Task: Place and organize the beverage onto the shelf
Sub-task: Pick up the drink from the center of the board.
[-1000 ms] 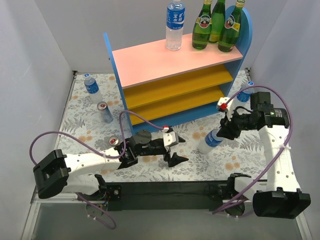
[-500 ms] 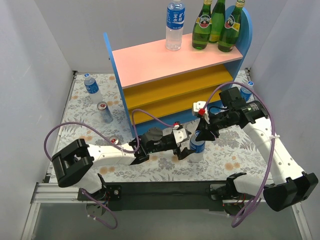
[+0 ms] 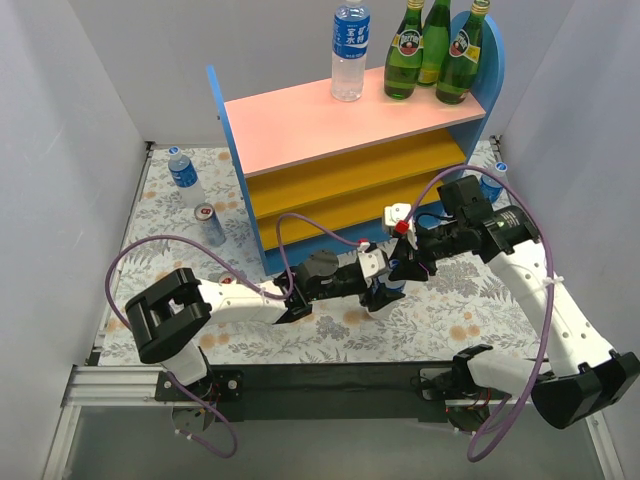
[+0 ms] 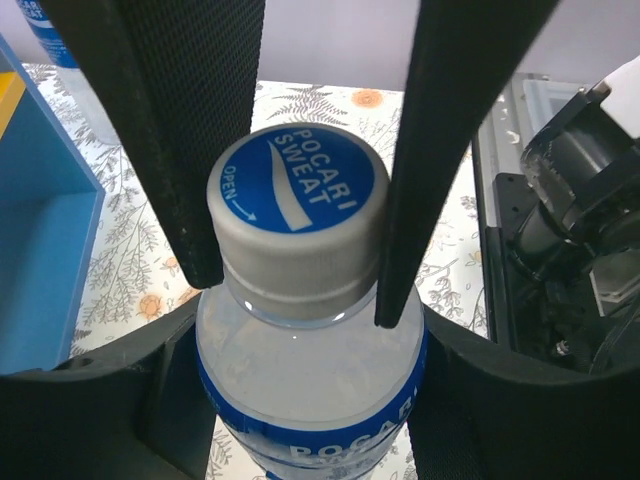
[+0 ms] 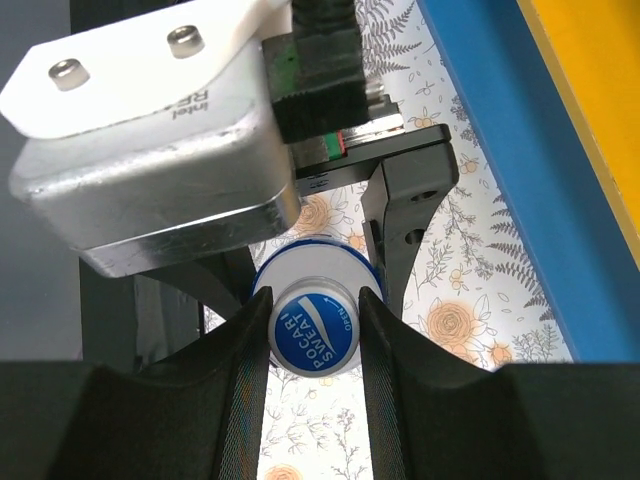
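The plastic bottle (image 3: 388, 290) stands roughly upright just in front of the lower front edge of the shelf (image 3: 340, 120), toward its right half; whether its base rests on the tabletop (image 3: 450, 325) cannot be told. The right end effector (image 3: 408, 268) comes in from the right and is pressed together on the blue cap, as its own wrist view shows (image 5: 315, 320). The left end effector (image 3: 378, 283) reaches in from the left. Its fingers (image 4: 190, 130) stand along either side of the bottle's body, close against it, but whether they press cannot be told. Open flowered tabletop lies near and to the right of the bottle, up to the black rail at the near edge. On the pink top board the green glass bottles (image 3: 435, 45) and a blue-labelled bottle (image 3: 350, 50) stand along the back edge, with bare board in front and to the left. Between the shelf's left panel and the white wall a loose bottle (image 3: 185, 175) and a can (image 3: 208, 225) stand apart.
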You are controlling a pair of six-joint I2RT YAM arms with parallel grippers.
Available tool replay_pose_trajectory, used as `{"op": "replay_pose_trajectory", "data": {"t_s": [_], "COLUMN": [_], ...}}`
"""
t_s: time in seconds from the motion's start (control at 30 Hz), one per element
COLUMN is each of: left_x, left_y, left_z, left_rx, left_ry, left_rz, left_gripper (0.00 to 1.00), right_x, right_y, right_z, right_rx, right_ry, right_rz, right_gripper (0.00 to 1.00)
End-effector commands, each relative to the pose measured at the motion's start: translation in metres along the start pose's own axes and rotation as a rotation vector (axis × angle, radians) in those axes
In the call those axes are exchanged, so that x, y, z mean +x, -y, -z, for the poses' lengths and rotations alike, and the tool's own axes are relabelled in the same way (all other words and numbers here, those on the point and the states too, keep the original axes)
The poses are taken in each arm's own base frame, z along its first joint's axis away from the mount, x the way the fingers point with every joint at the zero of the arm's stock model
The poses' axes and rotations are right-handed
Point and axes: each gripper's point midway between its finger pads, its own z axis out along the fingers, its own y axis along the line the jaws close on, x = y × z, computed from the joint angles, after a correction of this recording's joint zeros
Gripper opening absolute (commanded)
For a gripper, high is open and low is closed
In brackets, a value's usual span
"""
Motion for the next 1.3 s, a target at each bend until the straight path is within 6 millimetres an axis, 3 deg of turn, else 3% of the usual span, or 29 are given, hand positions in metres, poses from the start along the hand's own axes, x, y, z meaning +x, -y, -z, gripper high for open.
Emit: {"op": "replay_pose_trajectory", "data": {"t_s": [0.0,0.03,0.1,0.17,0.2,0.3,0.47,0.6,0.77,1.07,1.13,1.27], "left_x": [-0.030,-0.032,-0.037,-0.037,-0.040,-0.038,-0.054,-0.080,-0.113,-0.156,-0.158,-0.169], "left_y": [0.000,0.000,0.002,0.004,0.006,0.009,0.001,-0.010,-0.025,-0.051,-0.058,-0.066], "left_z": [0.002,0.004,0.010,0.013,0.016,0.021,0.033,0.042,0.051,0.050,0.046,0.037], "left_rx": [0.002,-0.002,-0.008,-0.004,-0.002,0.000,-0.076,-0.157,-0.255,-0.377,-0.406,-0.428], "left_ry": [0.058,0.062,0.072,0.071,0.075,0.065,0.087,0.137,0.208,0.329,0.346,0.399], "left_rz": [0.017,0.022,0.042,0.058,0.080,0.132,0.215,0.286,0.377,0.498,0.524,0.584], "left_gripper": [0.08,0.00,0.00,0.00,0.00,0.00,0.00,0.00,0.00,0.00,0.00,0.00], "right_x": [-0.027,-0.025,-0.022,-0.021,-0.022,-0.026,-0.024,0.002,0.008,-0.012,-0.015,-0.019], "right_y": [0.000,0.002,0.001,0.001,0.000,-0.001,-0.004,-0.012,-0.021,0.000,0.007,0.030], "right_z": [0.011,0.011,0.011,0.012,0.012,0.018,0.027,0.010,-0.001,-0.015,-0.016,-0.017], "right_rx": [0.056,0.070,0.080,0.086,0.088,0.104,0.133,0.096,0.069,0.052,0.065,0.150], "right_ry": [0.091,0.087,0.088,0.091,0.096,0.119,0.150,0.153,0.220,0.350,0.363,0.386], "right_rz": [0.086,0.075,0.063,0.043,0.041,0.033,0.035,0.044,0.077,-0.079,-0.130,-0.179], "right_gripper": [0.01,0.01,0.01,0.32,0.60,0.82,0.90,0.93,0.94,0.93,0.94,0.98]}}
